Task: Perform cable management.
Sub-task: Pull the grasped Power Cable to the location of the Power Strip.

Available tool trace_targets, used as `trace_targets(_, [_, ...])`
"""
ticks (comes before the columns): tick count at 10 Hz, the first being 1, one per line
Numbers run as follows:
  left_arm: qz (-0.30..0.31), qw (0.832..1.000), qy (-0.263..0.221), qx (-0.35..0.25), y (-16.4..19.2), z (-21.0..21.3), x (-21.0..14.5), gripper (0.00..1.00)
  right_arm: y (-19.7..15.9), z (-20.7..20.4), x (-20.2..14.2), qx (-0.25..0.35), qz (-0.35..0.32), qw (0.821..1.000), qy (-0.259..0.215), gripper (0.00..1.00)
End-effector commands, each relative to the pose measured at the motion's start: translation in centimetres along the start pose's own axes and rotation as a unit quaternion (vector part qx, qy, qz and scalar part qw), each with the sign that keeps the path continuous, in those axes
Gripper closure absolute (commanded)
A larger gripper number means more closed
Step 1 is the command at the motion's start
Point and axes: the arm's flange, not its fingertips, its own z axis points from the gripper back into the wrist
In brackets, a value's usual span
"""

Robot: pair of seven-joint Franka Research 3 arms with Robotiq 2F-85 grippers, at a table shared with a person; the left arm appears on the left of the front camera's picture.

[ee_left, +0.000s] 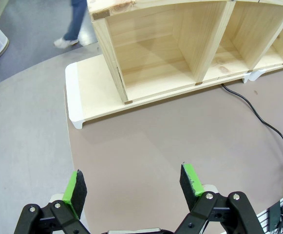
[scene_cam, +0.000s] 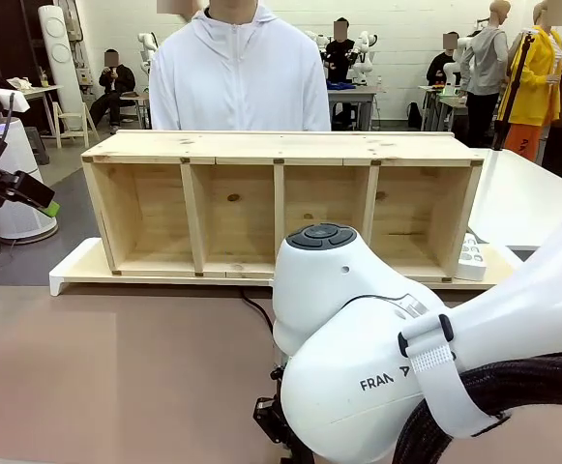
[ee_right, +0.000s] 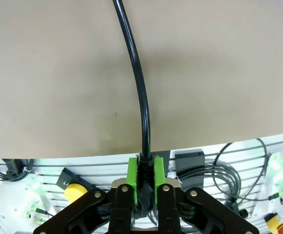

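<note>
My right hand (ee_right: 145,181) is clamped shut on the cable (ee_right: 141,102), which runs out from under the shelf's (scene_cam: 281,159) front to me; my left hand (ee_left: 131,185) hangs open and empty off the shelf's left end. Pulling hard could snag the cable under the shelf or slide it out of my grip.

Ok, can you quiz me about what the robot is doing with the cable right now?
1. How many compartments does the shelf have?
2. What is the right gripper shut on? A) the cable B) the shelf C) nothing
3. True or false: the left gripper is open, with nothing in it.

Key: 1) four; 2) A; 3) true.
</note>
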Motion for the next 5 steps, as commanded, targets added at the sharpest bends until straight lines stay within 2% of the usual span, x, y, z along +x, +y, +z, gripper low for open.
trace_targets(1, [0.001, 1.000, -0.003, 0.000, 0.0, -0.1, 0.1, 0.00, 0.0, 0.0, 0.0, 0.000, 0.000, 1.000, 0.000, 0.84])
trace_targets(3, [0.001, 1.000, -0.003, 0.000, 0.0, -0.1, 0.1, 0.00, -6.2, 1.1, -2.5, 0.029, -0.056, 0.998, -0.002, 0.84])
trace_targets(5, [0.001, 1.000, -0.003, 0.000, 0.0, -0.1, 0.1, 0.00, -10.6, 2.8, -3.9, 0.059, -0.101, 0.993, -0.019, 0.84])
